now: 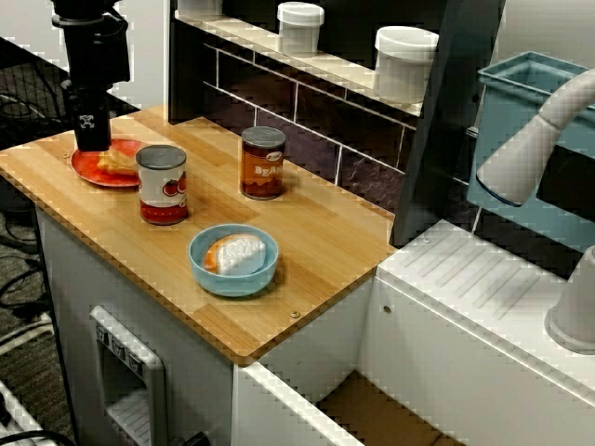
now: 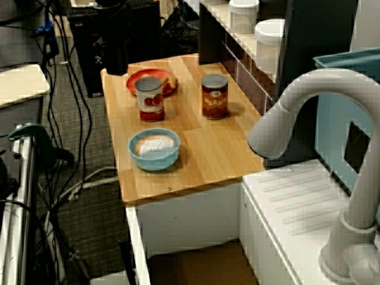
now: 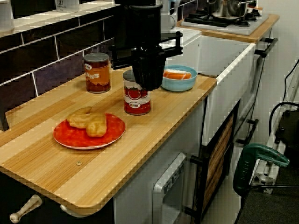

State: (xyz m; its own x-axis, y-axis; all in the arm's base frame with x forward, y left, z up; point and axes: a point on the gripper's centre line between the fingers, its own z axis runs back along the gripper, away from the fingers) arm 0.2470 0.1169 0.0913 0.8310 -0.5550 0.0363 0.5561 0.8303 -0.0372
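**Pastry on its plate, nothing lifted**

The pastry lay on the red plate, untouched as far as I judged. My gripper hung over the plate's rim, seemingly empty. I couldn't tell whether its jaws were parted. The tomato can stood near.

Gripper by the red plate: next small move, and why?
Probably nudge the gripper toward the tiled wall, over the bread. It hangs raised near the plate's front rim, off to the bread's side, so lowering now would likely miss it.
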